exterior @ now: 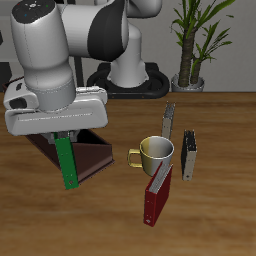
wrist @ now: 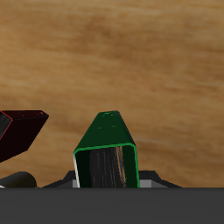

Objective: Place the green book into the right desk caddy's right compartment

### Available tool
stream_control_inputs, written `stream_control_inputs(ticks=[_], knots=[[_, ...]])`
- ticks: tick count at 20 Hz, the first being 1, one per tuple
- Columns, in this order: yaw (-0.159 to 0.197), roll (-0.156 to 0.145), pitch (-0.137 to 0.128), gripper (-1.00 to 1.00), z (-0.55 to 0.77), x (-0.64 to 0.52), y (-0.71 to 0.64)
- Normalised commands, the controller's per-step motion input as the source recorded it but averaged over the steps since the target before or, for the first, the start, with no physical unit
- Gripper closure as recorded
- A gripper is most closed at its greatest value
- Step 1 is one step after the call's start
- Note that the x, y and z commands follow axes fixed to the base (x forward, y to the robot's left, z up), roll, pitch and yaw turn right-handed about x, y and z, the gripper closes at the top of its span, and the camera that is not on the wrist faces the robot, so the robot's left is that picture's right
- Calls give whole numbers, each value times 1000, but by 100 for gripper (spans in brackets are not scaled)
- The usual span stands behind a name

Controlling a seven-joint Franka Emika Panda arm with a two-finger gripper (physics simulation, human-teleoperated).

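the end effector (exterior: pixel 64 132) is clamped on the green book (exterior: pixel 68 162), which hangs upright, long axis vertical, above the tabletop (exterior: pixel 215 215). the right desk caddy (exterior: pixel 88 155) sits just behind and beside the book's lower end, so the drop likely needs a small sideways shift.

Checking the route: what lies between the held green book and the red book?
The metal mug, in the exterior view, sits between the green book and the red book.

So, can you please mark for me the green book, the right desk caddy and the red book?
green book (exterior: pixel 68 163), exterior view, on its hanging lower part.
right desk caddy (exterior: pixel 97 158), exterior view, on its dark outer wall.
red book (exterior: pixel 156 199), exterior view, on its cover.
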Motion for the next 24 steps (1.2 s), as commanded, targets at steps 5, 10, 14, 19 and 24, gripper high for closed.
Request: stream_control_inputs(ticks=[5,10,14,19,24], knots=[[57,-16,-118,100,428,-415,-13],[-13,4,-52,100,187,-263,-27],[-13,-8,-56,100,189,-313,55],[16,3,-70,100,229,-283,131],[41,24,-58,100,247,-273,82]])
